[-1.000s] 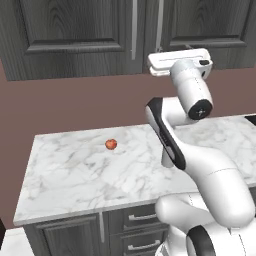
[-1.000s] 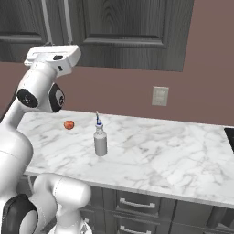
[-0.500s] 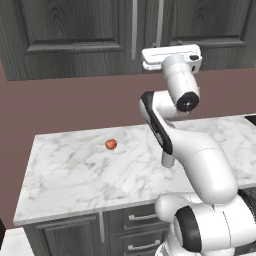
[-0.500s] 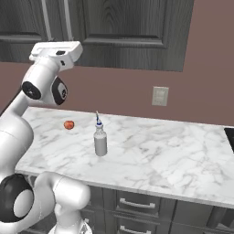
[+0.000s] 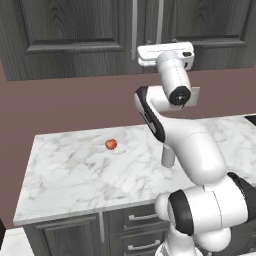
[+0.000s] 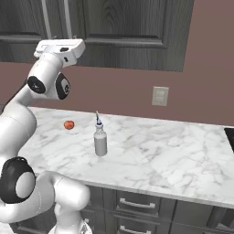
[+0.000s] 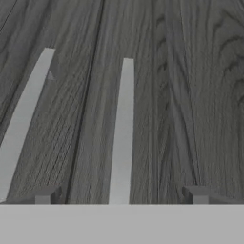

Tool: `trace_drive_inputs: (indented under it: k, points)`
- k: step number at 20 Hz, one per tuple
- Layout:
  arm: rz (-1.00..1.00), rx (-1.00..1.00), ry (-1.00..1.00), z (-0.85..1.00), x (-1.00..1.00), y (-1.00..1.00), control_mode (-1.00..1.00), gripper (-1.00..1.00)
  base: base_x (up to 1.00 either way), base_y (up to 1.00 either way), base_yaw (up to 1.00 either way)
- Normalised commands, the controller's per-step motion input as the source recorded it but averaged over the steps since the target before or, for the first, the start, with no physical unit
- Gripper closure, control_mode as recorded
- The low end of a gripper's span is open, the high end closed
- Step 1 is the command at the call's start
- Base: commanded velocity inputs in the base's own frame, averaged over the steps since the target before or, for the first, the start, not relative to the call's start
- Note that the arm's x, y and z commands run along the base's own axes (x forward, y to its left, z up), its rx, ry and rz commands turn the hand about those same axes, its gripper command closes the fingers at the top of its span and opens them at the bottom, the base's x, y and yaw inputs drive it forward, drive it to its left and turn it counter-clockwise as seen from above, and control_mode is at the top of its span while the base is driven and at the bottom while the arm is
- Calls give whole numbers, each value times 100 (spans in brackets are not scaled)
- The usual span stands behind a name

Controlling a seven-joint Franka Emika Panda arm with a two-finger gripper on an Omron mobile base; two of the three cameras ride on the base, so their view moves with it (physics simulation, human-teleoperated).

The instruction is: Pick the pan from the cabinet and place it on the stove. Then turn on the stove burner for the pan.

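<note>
The cabinet (image 5: 75, 30) hangs above the counter with both doors shut, so the pan is hidden. My white hand (image 5: 165, 54) is raised to the cabinet's lower edge, just under the two silver bar handles (image 5: 160, 22). In the hand view my gripper (image 7: 121, 195) is open, and its grey fingertips (image 7: 45, 195) stand wide apart close to the wood-grain door (image 7: 190, 95). One bar handle (image 7: 123, 133) runs up midway between them, and a second handle (image 7: 24, 119) lies off to the left. A black corner of the stove (image 6: 230, 137) shows at the counter's far right.
On the marble counter (image 5: 75, 175) lie a small red fruit (image 5: 111, 144) and a grey bottle (image 6: 100, 140) with a thin spout. A wall outlet (image 6: 160, 96) sits on the brown backsplash. Drawers (image 6: 137, 203) with short handles run under the counter.
The hand has risen and swung left, closer to the cabinet's bar handles. The gripper has stayed open, and the things on the counter have not moved.
</note>
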Motion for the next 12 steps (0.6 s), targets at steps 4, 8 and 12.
trace_drive_inputs:
  k: [4,8,12]
  points:
    - [-1,0,0,0,37,0,-100,-100,0,0,0]
    - [0,0,0,0,27,0,-100,-100,0,0,0]
    - [0,0,0,0,20,0,-100,-100,0,0,0]
